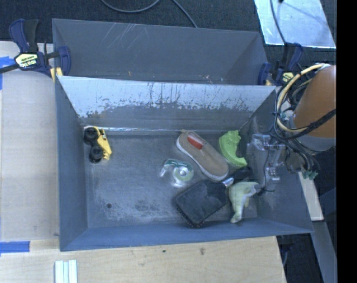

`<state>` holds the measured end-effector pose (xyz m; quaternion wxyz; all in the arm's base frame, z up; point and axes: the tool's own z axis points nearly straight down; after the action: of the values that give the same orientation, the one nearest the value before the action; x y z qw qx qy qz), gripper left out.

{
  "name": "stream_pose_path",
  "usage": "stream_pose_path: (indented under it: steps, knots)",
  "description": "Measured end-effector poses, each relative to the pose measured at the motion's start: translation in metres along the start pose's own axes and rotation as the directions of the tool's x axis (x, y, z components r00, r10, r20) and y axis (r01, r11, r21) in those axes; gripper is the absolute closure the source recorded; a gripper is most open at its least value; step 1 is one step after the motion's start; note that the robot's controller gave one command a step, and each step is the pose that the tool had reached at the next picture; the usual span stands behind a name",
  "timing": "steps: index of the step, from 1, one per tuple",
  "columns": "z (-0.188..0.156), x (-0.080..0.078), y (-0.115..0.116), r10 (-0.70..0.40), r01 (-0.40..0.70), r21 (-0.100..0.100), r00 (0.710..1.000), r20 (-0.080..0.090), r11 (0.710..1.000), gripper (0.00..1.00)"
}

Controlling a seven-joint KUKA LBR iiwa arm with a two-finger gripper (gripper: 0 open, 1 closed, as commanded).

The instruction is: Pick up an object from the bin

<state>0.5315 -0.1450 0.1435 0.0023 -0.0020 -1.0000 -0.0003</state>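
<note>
Black pouch [201,204], pale toy [240,198] and green lump [231,147] crowd the claw [271,179].

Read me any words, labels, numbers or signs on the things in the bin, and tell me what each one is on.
No text can be read.
The shoe bears a red patch; any marking on it is too small to read.
The yellow toy car and the black pouch show no lettering.

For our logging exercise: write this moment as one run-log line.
gripper: right end of bin, by pale soft toy | picked: nothing yet | nearest: black pouch, green lump, beige shoe | far left: yellow car
</note>
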Motion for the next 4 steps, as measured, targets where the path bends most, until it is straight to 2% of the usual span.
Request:
stream_pose_path:
  steps: [1, 2, 3, 4]
  knots:
    - [-0.005, -0.002, 0.001, -0.004, 0.004, 0.002, 1.000, 0.008, 1.000, 0.00]
    - [0.036, 0.006, 0.001, -0.218, 0.218, 0.005, 0.976, 0.012, 0.976, 0.00]
    - [0.054, 0.014, -0.001, -0.336, 0.336, 0.001, 0.942, 0.004, 0.942, 0.00]
    - [0.042, 0.025, -0.001, -0.492, 0.492, 0.008, 0.870, 0.009, 0.870, 0.00]
